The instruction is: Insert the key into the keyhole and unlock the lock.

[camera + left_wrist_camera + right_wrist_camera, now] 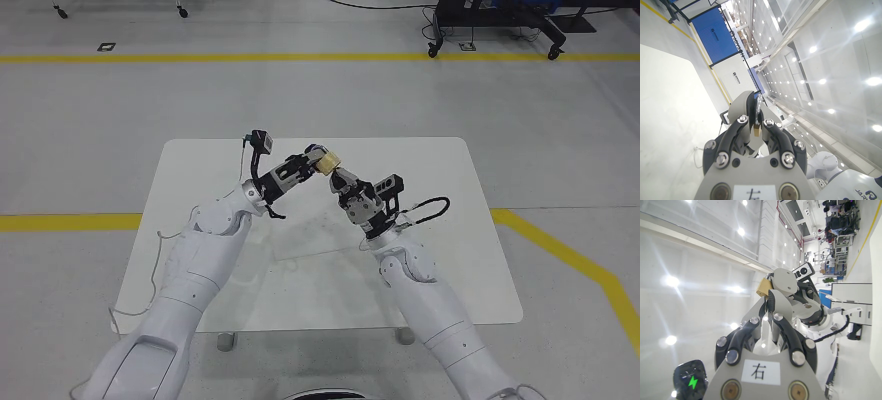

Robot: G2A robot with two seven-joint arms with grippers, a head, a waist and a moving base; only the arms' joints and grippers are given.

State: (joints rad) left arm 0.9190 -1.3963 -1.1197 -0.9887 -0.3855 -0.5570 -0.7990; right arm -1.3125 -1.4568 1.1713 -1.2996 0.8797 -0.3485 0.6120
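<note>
Pinches brass padlock [763,288] in left gripper [755,108], above table's [450,220] far edge. Presses right gripper [768,301] together at padlock's base; contents unclear.

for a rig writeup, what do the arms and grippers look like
The left arm and right arm are glossy white rounded shells. The left gripper and right gripper have grey bodies, black linkages with silver screws, white-backed fingers with black pads, and a white label bearing one black character. A black cable loops beside the right wrist.
</note>
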